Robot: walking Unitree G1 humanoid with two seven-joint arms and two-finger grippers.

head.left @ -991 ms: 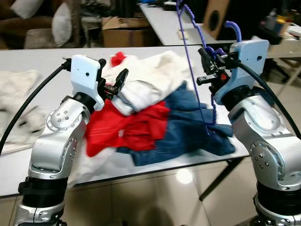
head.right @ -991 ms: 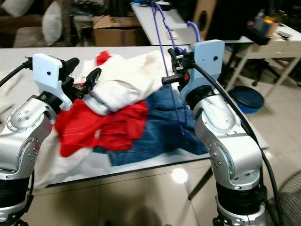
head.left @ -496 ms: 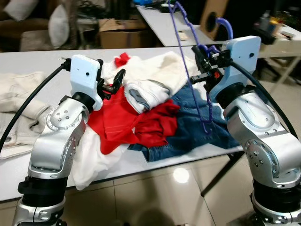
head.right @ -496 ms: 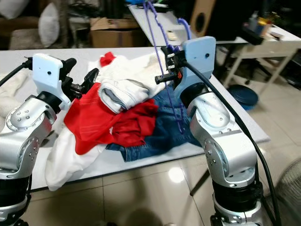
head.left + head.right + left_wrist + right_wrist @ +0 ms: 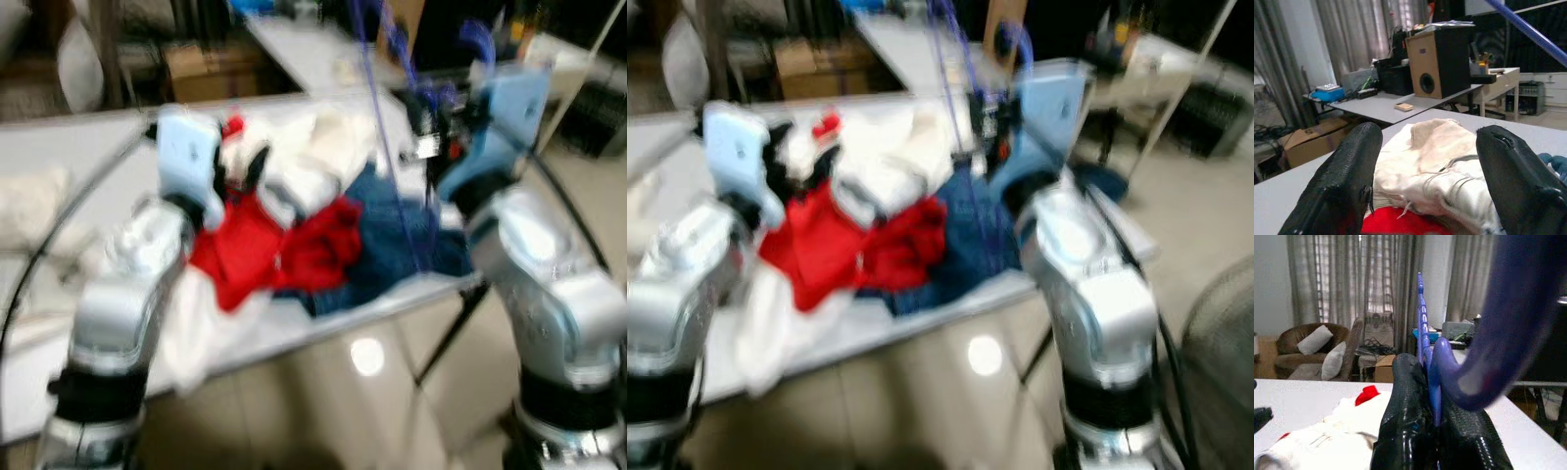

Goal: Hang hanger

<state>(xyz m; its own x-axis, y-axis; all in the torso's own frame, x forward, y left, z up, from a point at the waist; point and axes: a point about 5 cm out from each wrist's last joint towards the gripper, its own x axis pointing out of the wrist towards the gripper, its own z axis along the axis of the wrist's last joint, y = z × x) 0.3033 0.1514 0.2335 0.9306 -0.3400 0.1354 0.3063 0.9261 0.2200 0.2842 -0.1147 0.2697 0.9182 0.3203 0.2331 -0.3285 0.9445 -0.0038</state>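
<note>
The eye views are blurred. A purple hanger (image 5: 385, 147) stands upright in front of my right arm, its hook (image 5: 1508, 308) close to the wrist camera. My right gripper (image 5: 1427, 363) is shut on the hanger's neck, held over the right end of the white table (image 5: 59, 137). My left gripper (image 5: 1430, 136) is open with nothing between its fingers (image 5: 1352, 166). It hovers at the left side of a clothes pile: a red garment (image 5: 274, 250), a white garment (image 5: 1435, 147) and blue jeans (image 5: 397, 245).
A white cloth (image 5: 206, 323) hangs over the table's front edge. Behind stand a second table (image 5: 1386, 105) with a speaker (image 5: 1442, 61) and a cardboard box (image 5: 206, 69). A fan (image 5: 1225, 333) stands on the tiled floor at the right.
The whole picture has shifted and gone blurred, so the camera is moving. The clothes pile lies as it did before. My right gripper still holds the hanger upright.
</note>
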